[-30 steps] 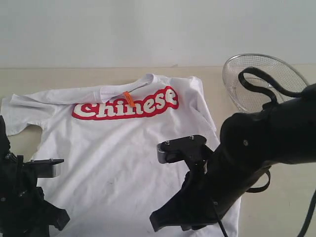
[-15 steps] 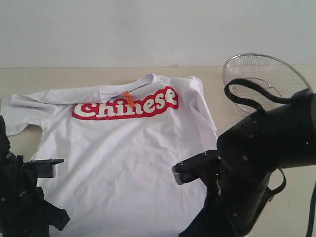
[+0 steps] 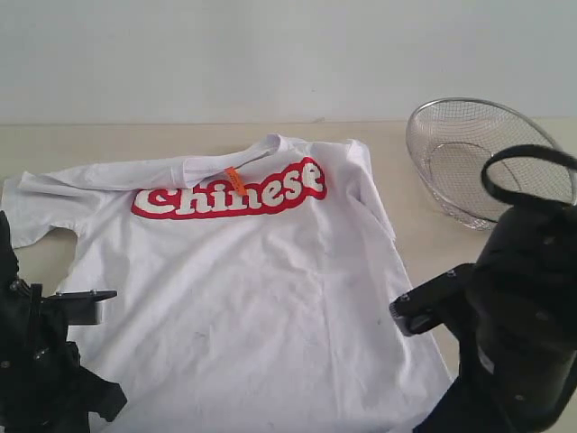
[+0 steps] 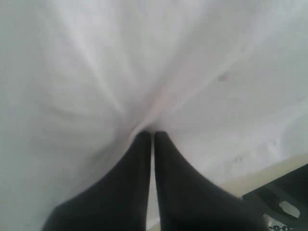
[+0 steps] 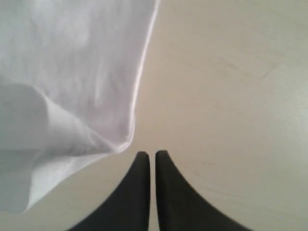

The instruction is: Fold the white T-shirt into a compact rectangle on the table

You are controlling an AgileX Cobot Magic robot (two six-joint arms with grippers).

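Both closed: left gripper (image 4: 150,135) pinches the white T-shirt (image 3: 252,271), right gripper (image 5: 152,155) empty, just beside its lower-right hem corner

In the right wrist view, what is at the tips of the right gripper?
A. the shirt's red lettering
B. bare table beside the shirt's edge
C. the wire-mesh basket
B: the right gripper, jaws shut and empty, points at the bare table, with the edge of the white T-shirt close beside it.
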